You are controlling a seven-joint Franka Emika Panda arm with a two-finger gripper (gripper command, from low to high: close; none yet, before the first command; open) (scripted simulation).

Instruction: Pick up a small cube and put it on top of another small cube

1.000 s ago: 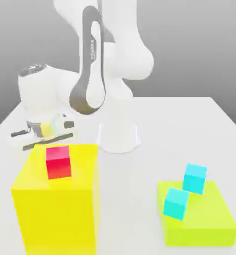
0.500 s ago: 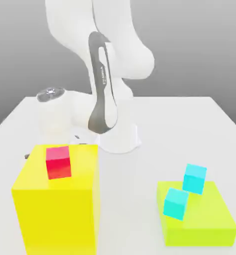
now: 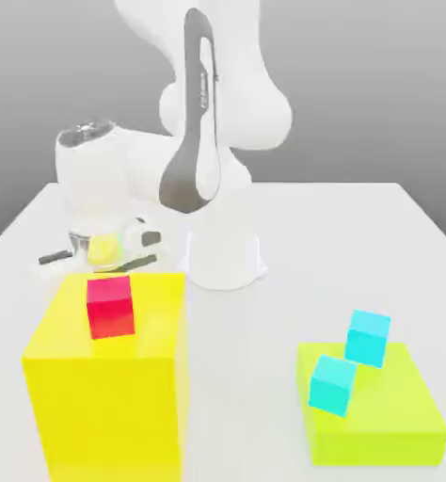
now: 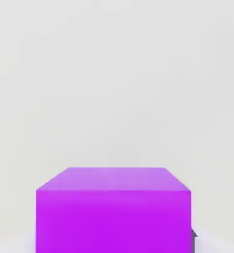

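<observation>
White tabletop (image 3: 358, 245); purple cube (image 4: 114, 212) clenched in end effector (image 3: 100, 256), close in hand view.

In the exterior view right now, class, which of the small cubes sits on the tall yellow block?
The red cube. It rests alone on top of the tall yellow block, while both cyan cubes sit on the low lime slab at the exterior view's right.

From my station I count one purple cube (image 4: 114, 210), one red cube (image 3: 110, 306) and two cyan cubes, one (image 3: 368, 337) behind the other (image 3: 332, 384). That makes four small cubes. I also count two larger blocks: one tall yellow block (image 3: 104, 395) and one low lime-green block (image 3: 377, 424).
</observation>
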